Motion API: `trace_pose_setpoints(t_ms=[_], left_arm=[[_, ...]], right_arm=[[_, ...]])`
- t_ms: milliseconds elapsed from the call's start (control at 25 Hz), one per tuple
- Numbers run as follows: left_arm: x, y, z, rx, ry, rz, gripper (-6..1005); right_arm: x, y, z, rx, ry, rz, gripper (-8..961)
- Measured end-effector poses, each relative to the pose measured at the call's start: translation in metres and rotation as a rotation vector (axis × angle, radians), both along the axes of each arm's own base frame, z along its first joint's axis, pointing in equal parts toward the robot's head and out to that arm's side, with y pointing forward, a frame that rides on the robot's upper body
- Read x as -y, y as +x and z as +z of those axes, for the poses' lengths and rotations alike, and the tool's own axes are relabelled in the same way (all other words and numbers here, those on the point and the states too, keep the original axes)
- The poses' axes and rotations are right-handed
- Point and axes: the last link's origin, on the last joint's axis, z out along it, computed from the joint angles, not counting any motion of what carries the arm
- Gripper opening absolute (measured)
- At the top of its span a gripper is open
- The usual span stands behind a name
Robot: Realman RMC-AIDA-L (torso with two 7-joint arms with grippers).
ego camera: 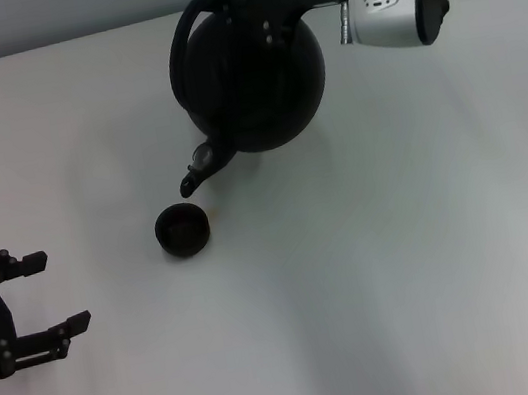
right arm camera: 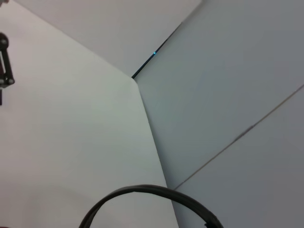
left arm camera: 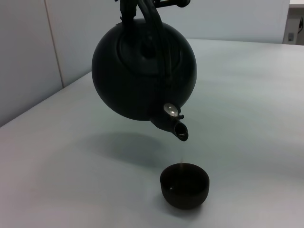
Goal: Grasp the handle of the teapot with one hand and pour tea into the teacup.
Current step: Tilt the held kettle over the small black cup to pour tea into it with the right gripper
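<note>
The teapot [ego camera: 255,82] is hanging in the air above the white table [ego camera: 410,284], tipped forward so its short spout [ego camera: 196,168] is pointing down toward the teacup [ego camera: 183,229]. The teacup is sitting upright on the table just below and slightly ahead of the spout tip, not touching it. In the left wrist view a thin, faint thread of tea [left arm camera: 181,153] is falling from the spout into the teacup; how much liquid is lying inside the dark cup cannot be told.

The right gripper [ego camera: 247,3] is holding the teapot from above by its handle [ego camera: 186,43], its dark fingers closing around the black hoop at the top of the pot. The right wrist view is showing only an arc of the handle [right arm camera: 147,192] against the table and wall.

The left gripper [ego camera: 42,295] is resting low at the robot's left, well apart from the teacup and teapot, its two fingers spread wide with nothing between them.
</note>
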Motion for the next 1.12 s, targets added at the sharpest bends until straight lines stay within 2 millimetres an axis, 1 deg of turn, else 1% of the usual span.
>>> trace_pose_setpoints(t_ms=[560, 1120], left_arm=[[-0.002, -0.001, 0.000, -0.008, 0.012, 0.003, 870], [-0.003, 0.000, 0.001, -0.009, 0.015, 0.002, 870]], right_arm=[[0.000, -0.005, -0.010, 0.058, 0.007, 0.029, 98], [0.000, -0.008, -0.013, 0.070, 0.006, 0.043, 95]])
